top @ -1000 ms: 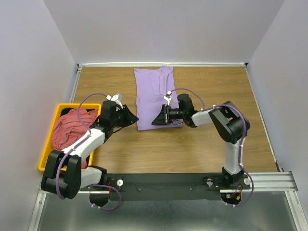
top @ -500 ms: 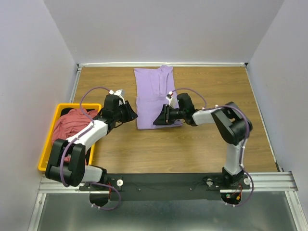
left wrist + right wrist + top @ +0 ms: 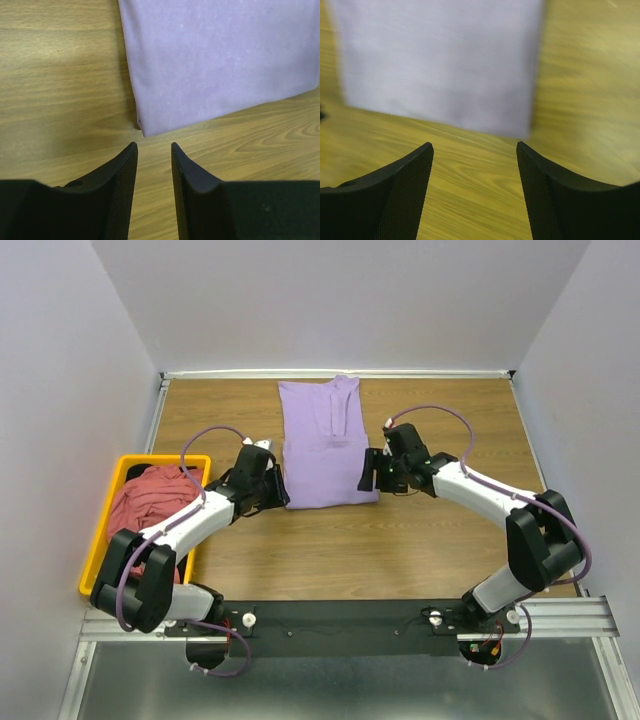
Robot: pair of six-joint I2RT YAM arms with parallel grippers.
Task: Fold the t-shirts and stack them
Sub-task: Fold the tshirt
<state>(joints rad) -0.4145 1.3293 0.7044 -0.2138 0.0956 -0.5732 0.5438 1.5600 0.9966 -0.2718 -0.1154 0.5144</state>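
Top external view: nearest in, a yellow bin (image 3: 170, 458) sits against the left edge of the desk (image 3: 420, 550), toward the near-left corner. A dusty red-pink t-shirt (image 3: 145, 505) is bunched inside it.

Past the bin, both arms reach inward to mid-desk. The left gripper (image 3: 278, 490) is at the near-left corner of the lavender t-shirt (image 3: 322, 445), and the right gripper (image 3: 368, 472) is at its near-right corner. Neither carries cloth.

Left wrist view: the fingers are parted by a narrow gap with nothing between them, so the gripper is released and empty. The tips are low over bare wood. The shirt's near-left corner lies just ahead of the tips, with a thin strip of wood between them. There is no contact with the hem.

Right wrist view (blurred): the fingers are spread wide and hold nothing. Bare wood shows between them. The shirt's near hem runs across just beyond the tips, and its near-right corner is in front of the right-hand finger. No contact is seen.

Shirt, top external view: it lies flat on the desk as a long narrow rectangle, with both side edges folded in. It runs from mid-desk to the far edge, a little left of centre. A narrower folded layer lies on top at the far end, which reaches the far edge of the desk.
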